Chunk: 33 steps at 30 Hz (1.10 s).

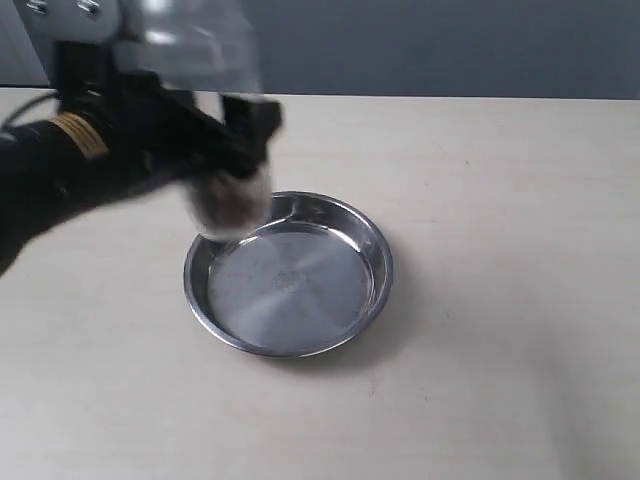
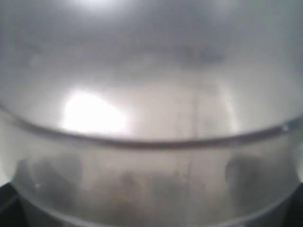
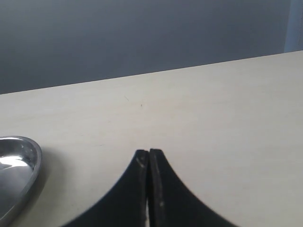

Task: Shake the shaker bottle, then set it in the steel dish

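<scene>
My left gripper (image 1: 215, 150) is shut on the shaker bottle (image 1: 225, 195) and holds it in the air above the far left rim of the steel dish (image 1: 365, 300). The bottle is motion-blurred; its brown-beaded lower end shows below the fingers and its clear top rises toward the upper edge of the exterior view. The bottle's frosted wall (image 2: 151, 142) fills most of the left wrist view, with the fingers showing at the bottom corners. The right gripper (image 3: 149, 152) is shut on nothing, well above the table, with the dish's rim (image 3: 33, 161) off to one side. It is out of the exterior view.
The dish rests on a pale wooden table (image 1: 500, 200) with a grey wall behind its far edge. The left arm (image 1: 60, 170) reaches in from the left side. No other objects are on the table.
</scene>
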### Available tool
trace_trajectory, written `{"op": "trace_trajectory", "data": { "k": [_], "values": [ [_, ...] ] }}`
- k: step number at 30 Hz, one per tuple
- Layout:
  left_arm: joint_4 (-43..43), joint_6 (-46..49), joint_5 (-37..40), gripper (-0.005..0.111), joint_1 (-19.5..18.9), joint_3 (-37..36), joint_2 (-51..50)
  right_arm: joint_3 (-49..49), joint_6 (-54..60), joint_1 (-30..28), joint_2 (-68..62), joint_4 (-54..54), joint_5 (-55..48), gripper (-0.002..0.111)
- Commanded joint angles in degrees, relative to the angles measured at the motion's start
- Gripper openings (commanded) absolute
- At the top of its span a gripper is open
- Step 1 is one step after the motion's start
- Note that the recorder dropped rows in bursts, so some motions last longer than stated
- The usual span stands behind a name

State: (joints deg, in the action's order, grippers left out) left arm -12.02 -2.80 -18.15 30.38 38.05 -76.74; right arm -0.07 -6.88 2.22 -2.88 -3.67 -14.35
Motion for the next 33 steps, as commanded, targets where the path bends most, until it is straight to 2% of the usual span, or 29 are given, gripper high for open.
{"op": "trace_trajectory", "data": {
  "k": [1,2,3,4,5,6,8,9,10,11,13,14,16,18,21,22,23,24,25,26,27,29,31,33],
  "values": [
    [14.09,0.00,2.73,0.000,7.03,0.11,-0.51,0.07,0.20,0.08,-0.10,0.38,0.75,-0.001],
    [4.43,5.68,1.74,0.000,4.23,-0.35,-1.25,0.07,0.20,0.08,-0.10,0.38,0.75,-0.001],
    [-9.26,12.40,-2.05,0.000,0.48,-1.24,-2.56,0.07,0.20,0.08,-0.10,0.38,0.75,-0.001],
    [-21.09,15.22,-6.34,0.000,-2.21,-1.89,-4.09,0.07,0.20,0.08,-0.10,0.38,0.75,-0.001],
    [-25.51,12.48,-6.98,0.000,-2.75,-1.79,-4.92,0.07,0.20,0.08,-0.10,0.38,0.75,-0.001],
    [-20.94,7.87,-3.62,0.000,-2.30,-1.01,-4.86,0.07,0.20,0.08,-0.10,0.38,0.75,-0.001],
    [6.98,-2.98,4.00,0.000,2.64,0.74,-3.39,0.07,0.20,0.08,-0.10,0.38,0.75,-0.001],
    [19.05,-5.18,4.39,0.000,4.65,0.77,-2.80,0.07,0.20,0.08,-0.10,0.38,0.75,-0.001],
    [21.32,-5.05,3.69,0.000,3.89,0.31,-2.66,0.07,0.20,0.08,-0.10,0.38,0.75,-0.001],
    [16.53,-4.45,2.42,0.000,1.78,-0.29,-3.01,0.07,0.20,0.08,-0.10,0.37,0.90,-0.001],
    [0.20,-0.62,-2.14,0.000,-4.48,-2.28,-5.64,0.07,0.20,0.08,-0.10,0.37,1.03,-0.001],
    [-3.11,-1.53,-3.28,0.000,-5.68,-3.08,-7.02,0.07,0.20,0.08,-0.10,0.37,1.03,-0.001],
    [-0.53,-3.97,-2.98,0.000,-5.58,-3.12,-8.06,0.07,0.20,0.08,-0.10,0.37,1.03,-0.001],
    [8.82,-8.26,-5.35,0.000,-4.19,-0.96,-5.97,0.07,0.20,0.08,-0.10,0.37,1.03,-0.001],
    [20.48,-13.54,-7.36,0.000,-3.43,7.21,1.91,0.07,0.20,0.08,-0.10,0.37,1.03,-0.001],
    [24.80,-13.54,-3.48,0.000,-3.43,11.85,5.22,0.07,0.20,0.08,-0.10,0.37,1.03,-0.001],
    [25.04,-13.54,-0.47,0.000,-3.43,12.12,5.23,0.07,0.20,0.08,-0.10,0.37,1.03,-0.001],
    [24.03,-14.23,8.02,0.000,-3.43,8.57,1.35,0.07,0.20,0.08,-0.10,0.37,1.03,-0.001],
    [22.42,-14.23,9.00,0.000,-3.43,6.03,-1.21,0.07,0.20,0.08,-0.10,0.37,1.03,-0.001],
    [20.39,-14.34,5.65,0.000,-3.43,1.01,-6.46,0.07,0.20,0.08,-0.10,0.37,0.81,-0.001],
    [20.51,-14.67,2.93,0.000,-3.43,0.29,-6.97,0.07,0.20,0.08,-0.10,0.37,0.81,-0.001],
    [21.65,-15.09,-5.82,0.000,-3.43,4.14,-0.74,0.07,0.20,0.08,-0.10,0.37,0.81,-0.001],
    [23.36,-14.84,-4.56,0.000,-3.43,7.84,3.04,0.07,0.20,0.08,-0.10,0.37,0.81,-0.001],
    [22.35,-15.84,-0.08,0.000,-2.83,3.00,-2.31,0.07,0.20,0.08,-0.10,0.37,0.81,-0.001]
  ]
}}
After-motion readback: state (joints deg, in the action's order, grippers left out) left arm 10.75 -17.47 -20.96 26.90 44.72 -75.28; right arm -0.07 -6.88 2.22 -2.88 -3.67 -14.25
